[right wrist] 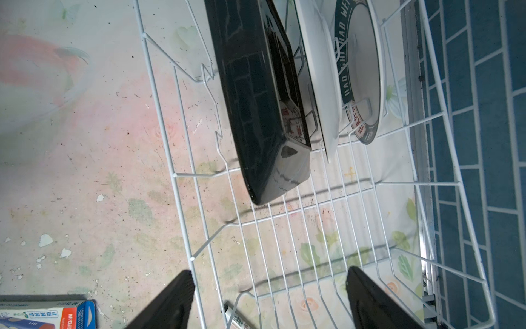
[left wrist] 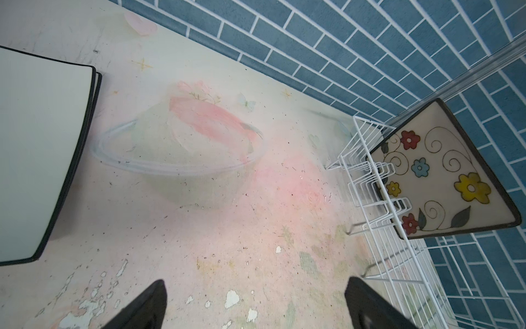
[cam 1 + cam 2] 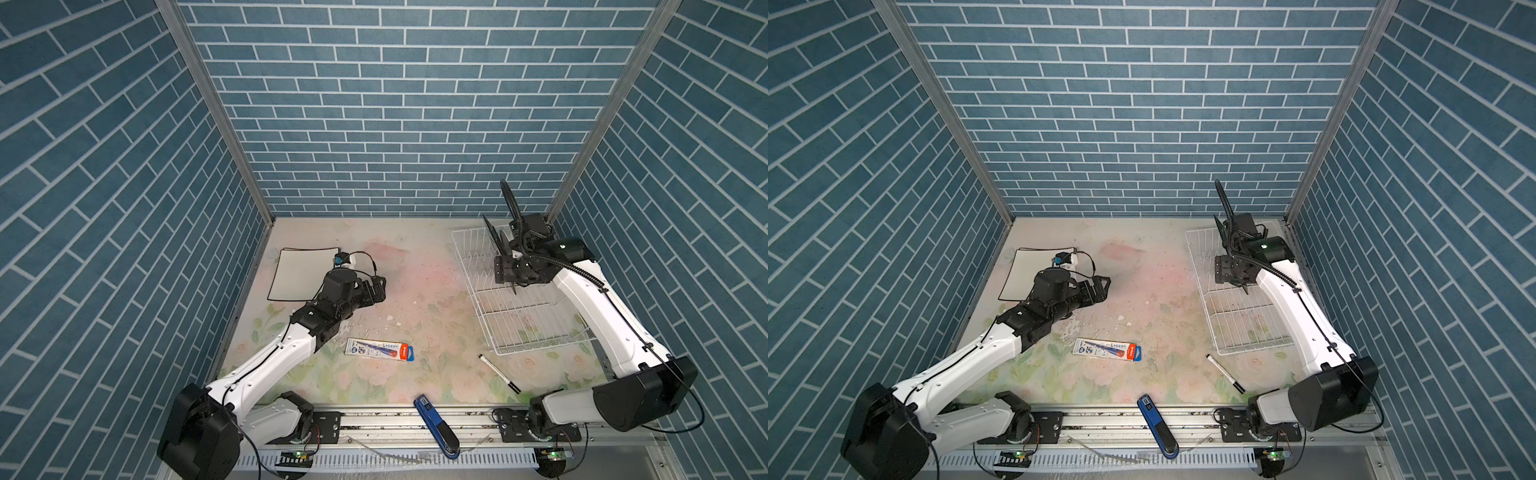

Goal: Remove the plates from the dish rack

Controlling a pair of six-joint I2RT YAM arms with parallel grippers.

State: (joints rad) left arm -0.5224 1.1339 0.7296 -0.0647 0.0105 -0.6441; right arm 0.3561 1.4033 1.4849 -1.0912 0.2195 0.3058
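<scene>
Plates (image 2: 42, 148) (square) stacked on tabletop (image 3: 415, 291) | flowered plate (image 2: 435, 176), round plate (image 1: 361, 71) left in dish rack (image 1: 175, 174) | left hand (image 2: 256, 284), right hand (image 1: 270, 273) apart, empty

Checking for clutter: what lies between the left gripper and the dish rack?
Nothing: only bare, scuffed table between the left gripper and the rack, as both top views and the left wrist view show.
</scene>
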